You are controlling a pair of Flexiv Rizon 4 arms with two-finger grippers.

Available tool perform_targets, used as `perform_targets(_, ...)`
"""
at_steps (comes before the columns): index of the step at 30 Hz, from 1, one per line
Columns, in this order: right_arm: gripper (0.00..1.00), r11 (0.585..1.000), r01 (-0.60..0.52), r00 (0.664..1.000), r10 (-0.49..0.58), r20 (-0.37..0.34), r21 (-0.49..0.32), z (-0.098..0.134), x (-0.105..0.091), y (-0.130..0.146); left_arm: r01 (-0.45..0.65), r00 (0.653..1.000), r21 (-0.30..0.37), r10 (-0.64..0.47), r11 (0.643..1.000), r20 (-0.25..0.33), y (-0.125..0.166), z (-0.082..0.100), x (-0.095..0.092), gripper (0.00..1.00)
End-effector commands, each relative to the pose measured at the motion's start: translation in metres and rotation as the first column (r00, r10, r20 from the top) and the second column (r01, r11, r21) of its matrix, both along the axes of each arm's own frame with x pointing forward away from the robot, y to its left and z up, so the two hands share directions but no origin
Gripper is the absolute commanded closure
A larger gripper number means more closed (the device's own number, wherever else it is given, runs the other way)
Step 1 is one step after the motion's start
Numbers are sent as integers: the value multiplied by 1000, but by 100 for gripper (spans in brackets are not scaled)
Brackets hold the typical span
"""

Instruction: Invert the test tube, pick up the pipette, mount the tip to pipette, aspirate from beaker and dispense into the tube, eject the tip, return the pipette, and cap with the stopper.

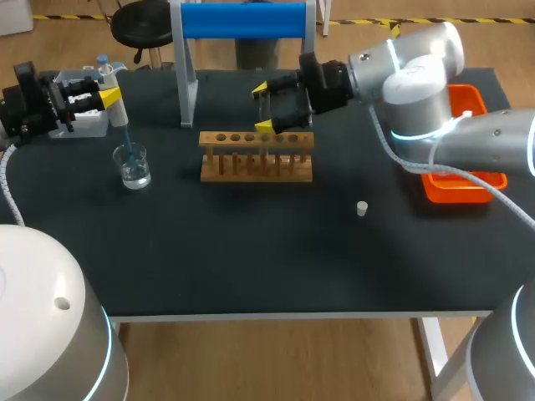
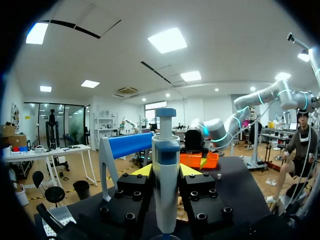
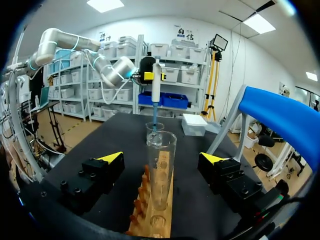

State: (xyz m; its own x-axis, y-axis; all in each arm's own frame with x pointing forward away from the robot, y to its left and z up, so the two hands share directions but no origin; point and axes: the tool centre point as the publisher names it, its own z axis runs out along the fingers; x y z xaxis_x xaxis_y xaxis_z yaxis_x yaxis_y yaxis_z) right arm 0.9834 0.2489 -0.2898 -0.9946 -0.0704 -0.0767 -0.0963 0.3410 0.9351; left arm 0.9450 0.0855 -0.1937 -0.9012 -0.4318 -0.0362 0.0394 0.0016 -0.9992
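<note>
- Head view: the pipette is held upright by the left gripper near the left edge of the table, and its blue tip is lowered into the beaker
- In the left wrist view, the fingers of that gripper are seen pressed against the pipette body from both sides, so a firm grasp is judged
- In the right wrist view, the test tube is found standing mouth up in the wooden rack, between the fingers of the right gripper; these are spread wide and nothing is touched by them
- Inverting the tube, picking up the pipette and mounting the tip are judged to be done
- Aspiration from the beaker is judged to be the step in hand; whether liquid is already drawn up cannot be told
- Dispensing into the tube, ejecting the tip and returning the pipette are left to do
- Capping is also left: the stopper is seen lying on the table, well apart from the rack and from both grippers
</note>
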Motion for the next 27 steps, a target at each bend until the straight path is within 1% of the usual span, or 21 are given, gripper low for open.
perform_targets(1,0,1000,20,1000,-20,8,-19,1,0,6,2,1000,1,-2,1000,-2,1,1,0,100)
perform_targets(7,0,998,46,998,-44,35,-45,1,0,10,2,1000,1,-2,1000,-2,1,1,0,100)
perform_targets(15,0,995,61,997,-57,51,-81,0,2,11,2,1000,1,-2,1000,-2,1,1,0,100)
perform_targets(27,0,991,76,995,-68,75,-107,-4,8,11,2,1000,1,-2,1000,-2,1,1,0,100)
